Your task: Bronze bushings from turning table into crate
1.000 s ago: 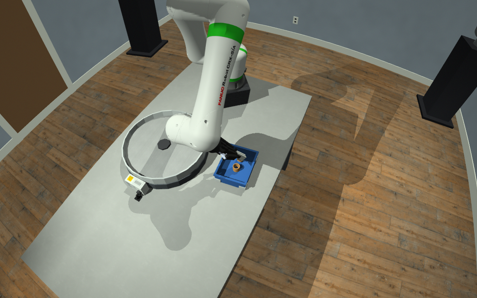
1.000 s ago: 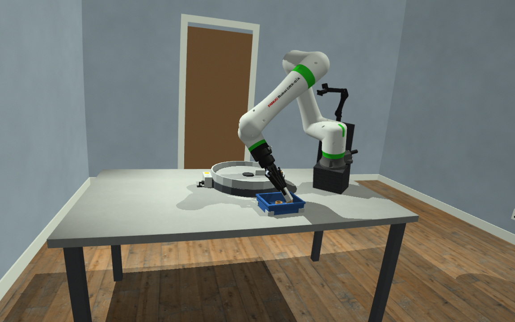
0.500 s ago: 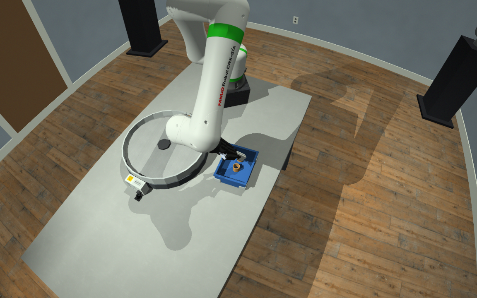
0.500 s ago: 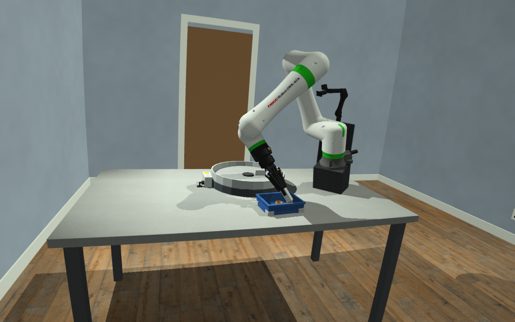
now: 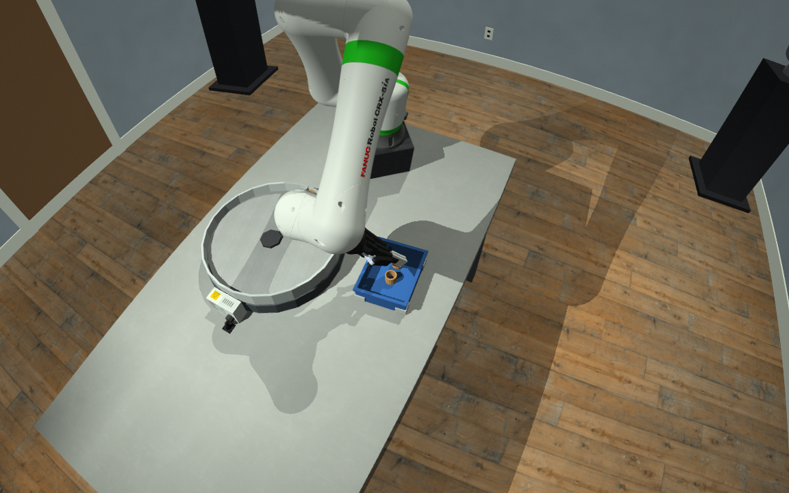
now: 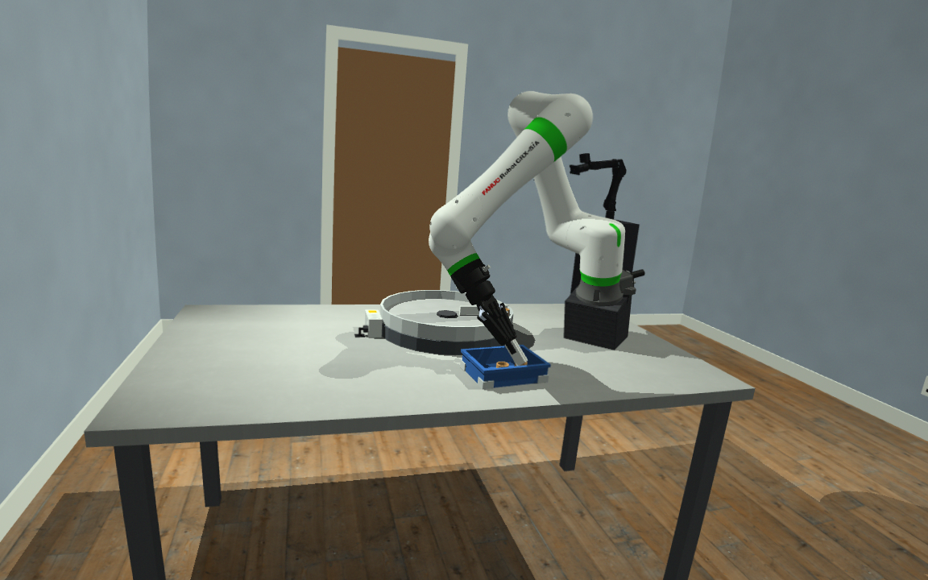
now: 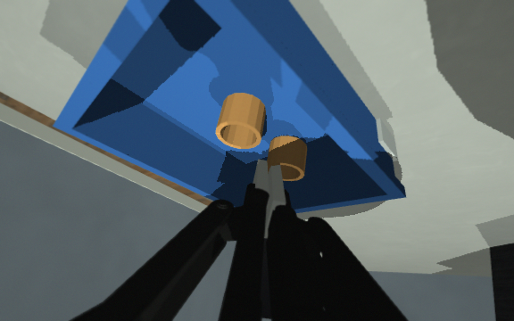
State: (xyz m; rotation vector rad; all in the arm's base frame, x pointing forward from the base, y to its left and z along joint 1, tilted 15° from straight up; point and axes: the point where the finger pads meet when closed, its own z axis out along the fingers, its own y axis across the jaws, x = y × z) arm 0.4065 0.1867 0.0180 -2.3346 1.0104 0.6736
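Note:
The blue crate (image 5: pixel 385 300) (image 6: pixel 503 376) (image 7: pixel 257 53) stands on the table next to the turning table (image 5: pixel 274 300) (image 6: pixel 438 338). One bronze bushing (image 5: pixel 390 276) (image 6: pixel 502 363) (image 7: pixel 241 118) stands upright on the crate floor. My gripper (image 5: pixel 398 260) (image 6: pixel 519 356) (image 7: pixel 265 176) reaches down into the crate, shut on the wall of a second bronze bushing (image 7: pixel 290 152), low over the floor beside the first. In the top and exterior views the fingers hide this bushing. A small grey part (image 6: pixel 466 310) lies on the turning table.
The turning table has a raised rim and a dark hub (image 5: pixel 271 239) (image 6: pixel 445 313). A small white box (image 5: pixel 224 302) (image 6: pixel 374 322) sits at its edge. The robot base (image 5: pixel 392 153) (image 6: pixel 595 321) stands behind the crate. Black pillars (image 5: pixel 753 135) stand on the floor.

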